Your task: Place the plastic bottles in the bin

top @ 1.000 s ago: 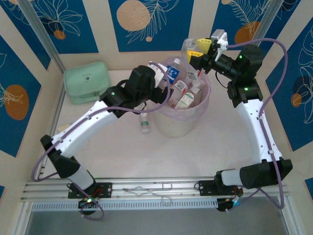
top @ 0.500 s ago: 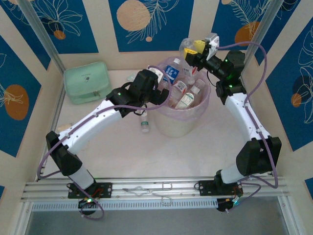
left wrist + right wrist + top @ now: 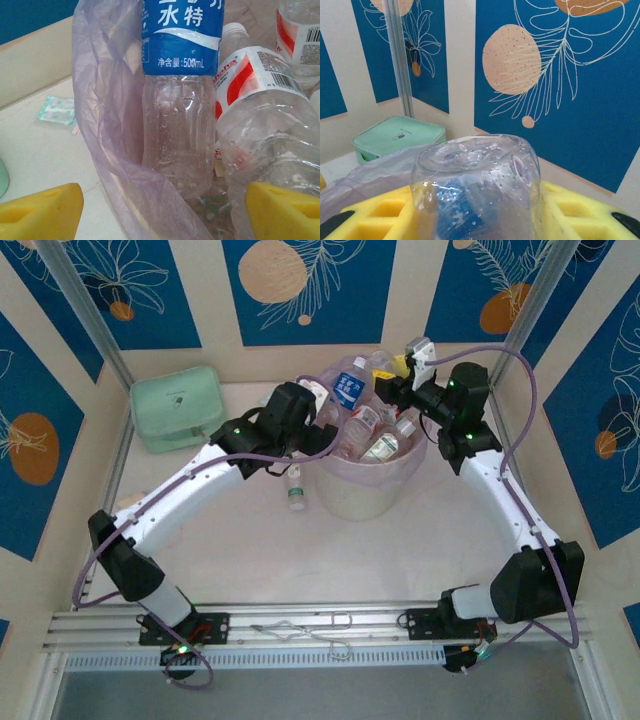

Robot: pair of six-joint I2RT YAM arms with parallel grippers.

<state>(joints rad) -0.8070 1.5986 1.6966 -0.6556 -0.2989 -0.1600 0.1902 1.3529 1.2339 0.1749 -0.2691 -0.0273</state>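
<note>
- At the bin's [image 3: 362, 496] 12 o'clock rim, top view: right pincer [image 3: 394, 378] pinching a clear bottle [image 3: 475, 192], base toward the wrist camera; bottle above the rim, not yet in
- Risk: letting go this close to the rim could drop the bottle off the far edge onto the worktop [image 3: 300, 560]; the bin looks heaped, so the bottle may also roll off the pile
- Left pincer [image 3: 161, 212] spread, nothing pinched, at the bin's 9 o'clock rim, just beside the pink liner [image 3: 102, 115]; risk: a pad snags the liner and drags the bin; the two arms are near each other over the bin and could collide
- Count, plastic bottles: one in the right pincer; at least four in the bin, among them a blue-labelled bottle [image 3: 182, 100] and a red-labelled bottle [image 3: 260, 95], full number hidden by the pile; one loose bottle [image 3: 294, 491] on the worktop at the bin's 8 o'clock
- Count, rest: one bin; one mint-green pouch [image 3: 178, 408] at 10 o'clock
</note>
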